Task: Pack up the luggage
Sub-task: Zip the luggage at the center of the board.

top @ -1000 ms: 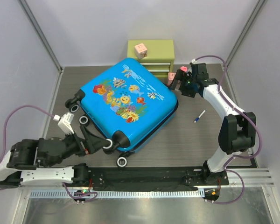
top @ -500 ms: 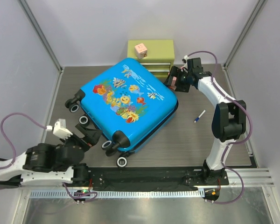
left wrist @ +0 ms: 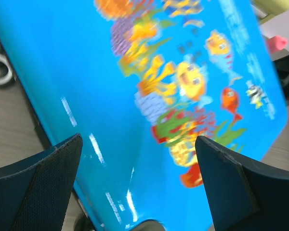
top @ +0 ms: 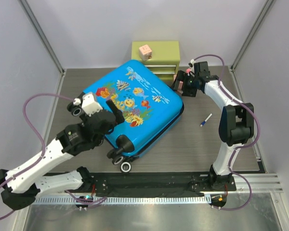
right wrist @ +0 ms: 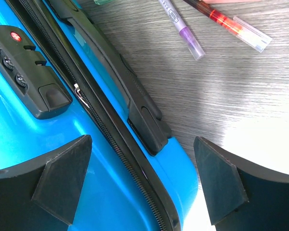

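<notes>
At centre frame, the bright blue fish-print hard-shell suitcase (top: 135, 108) lies shut on the grey bench (top: 202, 144), left claw (left wrist: 138, 142) spread wide above it, right claw (right wrist: 142, 142) spread over its zipper (right wrist: 108, 139), apparently to open it.

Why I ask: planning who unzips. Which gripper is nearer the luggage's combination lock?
Right. Right gripper hangs just beside the combination lock; left gripper hovers over the luggage's wheeled end.

The left wrist view renders the bright blue hard-shell suitcase (left wrist: 86, 72) blurred, and the right wrist view's top edge crops the slim purple-tipped marker (right wrist: 179, 22).
</notes>
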Robot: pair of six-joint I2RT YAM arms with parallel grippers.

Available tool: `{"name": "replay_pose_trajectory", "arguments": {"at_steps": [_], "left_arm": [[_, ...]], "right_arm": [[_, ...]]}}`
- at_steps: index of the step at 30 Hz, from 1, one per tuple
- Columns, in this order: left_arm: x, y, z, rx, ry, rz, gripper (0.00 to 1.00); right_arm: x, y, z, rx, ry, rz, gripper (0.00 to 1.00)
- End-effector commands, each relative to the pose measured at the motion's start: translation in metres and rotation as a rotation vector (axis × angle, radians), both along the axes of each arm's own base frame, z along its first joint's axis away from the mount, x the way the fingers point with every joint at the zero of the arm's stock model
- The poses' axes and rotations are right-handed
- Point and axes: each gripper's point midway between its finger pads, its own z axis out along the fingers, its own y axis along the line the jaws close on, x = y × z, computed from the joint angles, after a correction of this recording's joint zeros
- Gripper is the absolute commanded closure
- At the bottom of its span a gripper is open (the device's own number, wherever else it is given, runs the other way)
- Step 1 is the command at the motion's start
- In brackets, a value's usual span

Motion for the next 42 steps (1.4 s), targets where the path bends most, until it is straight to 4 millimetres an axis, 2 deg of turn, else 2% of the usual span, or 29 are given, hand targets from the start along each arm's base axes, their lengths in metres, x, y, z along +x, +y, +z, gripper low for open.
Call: {"name": "replay_pose_trajectory", "arguments": {"at_steps": [1, 2, 5, 6, 7, 8, 9, 10, 11, 12, 14, 15, 17, 18, 19, 20, 21, 22, 23, 25, 27, 31, 34, 35, 37, 38, 40, 41, 42], "left_arm": [[0.026, 0.001, 0.065, 0.157, -0.097, 0.003, 0.0], [0.032, 0.007, 0.082, 0.169, -0.122, 0.045, 0.0], [0.051, 0.007, 0.09, 0.209, -0.134, 0.042, 0.0], [0.063, -0.001, 0.101, 0.207, -0.193, -0.017, 0.0], [0.064, -0.025, 0.097, 0.127, -0.186, -0.161, 0.0], [0.075, -0.01, 0.079, 0.093, -0.159, -0.106, 0.0], [0.072, 0.001, 0.076, 0.031, -0.154, -0.065, 0.03], [0.071, 0.011, 0.062, -0.066, -0.111, 0.014, 0.07], [0.069, 0.033, 0.037, -0.073, -0.047, 0.107, 0.11], [0.048, 0.054, 0.014, -0.04, 0.054, 0.167, 0.13], [0.028, 0.086, -0.003, 0.005, 0.125, 0.307, 0.13], [0.004, 0.106, -0.018, 0.082, 0.212, 0.352, 0.12], [-0.009, 0.117, -0.026, 0.128, 0.258, 0.369, 0.09], [-0.009, 0.112, -0.031, 0.112, 0.272, 0.345, 0.07], [-0.01, 0.107, -0.046, 0.105, 0.302, 0.317, 0.06], [-0.001, 0.089, -0.054, 0.018, 0.322, 0.254, 0.04], [0.003, 0.083, -0.064, -0.017, 0.348, 0.238, 0.04], [0.004, 0.08, -0.083, -0.032, 0.4, 0.231, 0.04], [0.013, 0.076, -0.087, -0.08, 0.396, 0.231, 0.04], [0.014, 0.077, -0.101, -0.103, 0.421, 0.248, 0.04], [0.013, 0.084, -0.102, -0.103, 0.418, 0.288, 0.04], [0.006, 0.105, -0.099, -0.099, 0.383, 0.371, 0.03], [0.001, 0.118, -0.097, -0.115, 0.356, 0.425, 0.02], [0.004, 0.119, -0.095, -0.128, 0.337, 0.43, 0.02], [0.004, 0.12, -0.099, -0.154, 0.331, 0.424, 0.02], [0.009, 0.12, -0.098, -0.17, 0.316, 0.417, 0.02], [0.013, 0.122, -0.102, -0.181, 0.319, 0.422, 0.02], [0.017, 0.124, -0.101, -0.187, 0.306, 0.423, 0.01], [0.019, 0.127, -0.102, -0.182, 0.306, 0.434, 0.01]], "right_arm": [[-0.014, 0.012, 0.016, 0.002, -0.032, 0.084, 0.07], [-0.013, 0.012, 0.016, -0.001, -0.032, 0.082, 0.07], [-0.011, 0.014, 0.011, 0.007, -0.019, 0.087, 0.07], [-0.01, 0.015, 0.012, 0.008, -0.022, 0.092, 0.07], [-0.009, 0.015, 0.01, 0.006, -0.022, 0.094, 0.07], [-0.009, 0.014, 0.008, 0.003, -0.019, 0.097, 0.07], [-0.009, 0.015, 0.008, 0.005, -0.019, 0.102, 0.07], [-0.01, 0.016, 0.007, 0.011, -0.017, 0.109, 0.07], [-0.011, 0.018, 0.007, 0.015, -0.015, 0.113, 0.07], [-0.013, 0.018, 0.004, 0.018, -0.011, 0.116, 0.07], [-0.014, 0.019, 0.002, 0.018, -0.011, 0.117, 0.07], [-0.016, 0.018, -0.001, 0.019, -0.006, 0.117, 0.07], [-0.014, 0.019, -0.002, 0.025, -0.013, 0.114, 0.07], [-0.015, 0.021, -0.007, 0.03, -0.005, 0.113, 0.07], [-0.015, 0.023, -0.008, 0.032, -0.002, 0.116, 0.07], [-0.016, 0.025, -0.01, 0.034, 0.002, 0.123, 0.08], [-0.017, 0.031, -0.012, 0.031, 0.004, 0.136, 0.08], [-0.019, 0.036, -0.017, 0.031, 0.018, 0.145, 0.08], [-0.021, 0.042, -0.018, 0.038, 0.024, 0.16, 0.08], [-0.03, 0.065, -0.022, 0.034, 0.03, 0.212, 0.09], [-0.032, 0.079, -0.024, 0.014, 0.025, 0.227, 0.09], [-0.043, 0.129, -0.029, 0.038, 0.026, 0.274, 0.1], [-0.038, 0.155, -0.029, 0.059, 0.016, 0.27, 0.11], [-0.037, 0.171, -0.029, 0.064, 0.004, 0.286, 0.11], [-0.033, 0.183, -0.027, 0.081, 0.006, 0.273, 0.11], [-0.031, 0.196, -0.019, 0.1, -0.016, 0.285, 0.11], [-0.029, 0.21, -0.023, 0.112, -0.012, 0.291, 0.12], [-0.025, 0.217, -0.014, 0.125, -0.032, 0.301, 0.12], [-0.024, 0.223, -0.019, 0.122, -0.024, 0.308, 0.12]]}}
